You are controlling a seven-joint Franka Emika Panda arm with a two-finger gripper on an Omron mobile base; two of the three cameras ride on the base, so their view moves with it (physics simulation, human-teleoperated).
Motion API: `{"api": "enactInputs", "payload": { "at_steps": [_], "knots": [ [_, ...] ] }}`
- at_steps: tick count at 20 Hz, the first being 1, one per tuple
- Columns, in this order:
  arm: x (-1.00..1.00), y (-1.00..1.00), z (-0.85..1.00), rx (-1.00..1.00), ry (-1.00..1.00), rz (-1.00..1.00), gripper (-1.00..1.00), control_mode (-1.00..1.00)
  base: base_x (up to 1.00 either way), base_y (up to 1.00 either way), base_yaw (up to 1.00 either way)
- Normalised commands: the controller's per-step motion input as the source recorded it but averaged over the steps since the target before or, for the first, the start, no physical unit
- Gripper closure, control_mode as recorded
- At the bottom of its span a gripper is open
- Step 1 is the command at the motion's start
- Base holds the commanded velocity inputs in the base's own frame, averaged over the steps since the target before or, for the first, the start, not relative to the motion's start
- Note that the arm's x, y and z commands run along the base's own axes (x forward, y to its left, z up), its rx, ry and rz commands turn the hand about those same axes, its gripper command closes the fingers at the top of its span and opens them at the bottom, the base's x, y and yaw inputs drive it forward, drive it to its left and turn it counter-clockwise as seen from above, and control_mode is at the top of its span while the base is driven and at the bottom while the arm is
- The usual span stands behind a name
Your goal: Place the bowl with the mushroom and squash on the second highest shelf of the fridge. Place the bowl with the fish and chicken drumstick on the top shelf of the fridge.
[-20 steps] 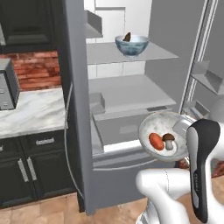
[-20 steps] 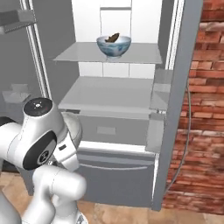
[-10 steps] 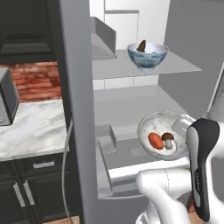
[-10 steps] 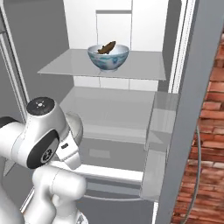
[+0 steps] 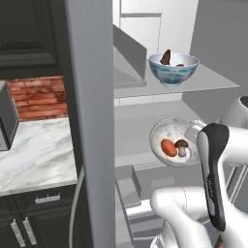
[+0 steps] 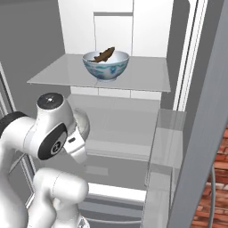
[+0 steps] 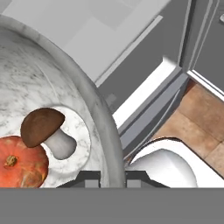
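Marbled pale grey round bowl (image 5: 172,142) — mushroom (image 7: 46,130) and orange squash (image 7: 21,162) inside — hangs from the gripper (image 7: 111,178), pinched by its rim. Such an edge grip could let it tilt or slip — spilling both — if it knocks the fridge shelf (image 5: 133,128).

arm (image 5: 213,184) raised, fingers (image 7: 89,177) clamped — clearly tilted

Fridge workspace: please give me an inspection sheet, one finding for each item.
Surface: top shelf carries the patterned bowl; shelf below bare.
Job's things: fish in the patterned bowl; marbled bowl with mushroom and squash held tilted inside the fridge.
Clutter: nothing seen.
Grippers: gripper shut on the marbled bowl's rim.
Cables: grey cord hanging beside the fridge.
Surroundings: microwave on marble counter, brick wall.
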Motion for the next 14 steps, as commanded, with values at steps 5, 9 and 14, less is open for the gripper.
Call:
{"api": "enactInputs", "payload": {
  "at_steps": [5, 9, 14],
  "knots": [
    [1.0, -0.18, -0.02, 0.14, 0.06, -0.07, 1.0, -1.0, 0.0, 0.0, 0.0],
    [1.0, -0.14, -0.26, 0.05, 0.02, -0.07, 1.0, -1.0, 0.0, 0.0, 0.0],
    [0.69, -0.06, -0.68, 0.01, 0.0, -0.04, 1.0, -1.0, 0.0, 0.0, 0.0]
  ]
}}
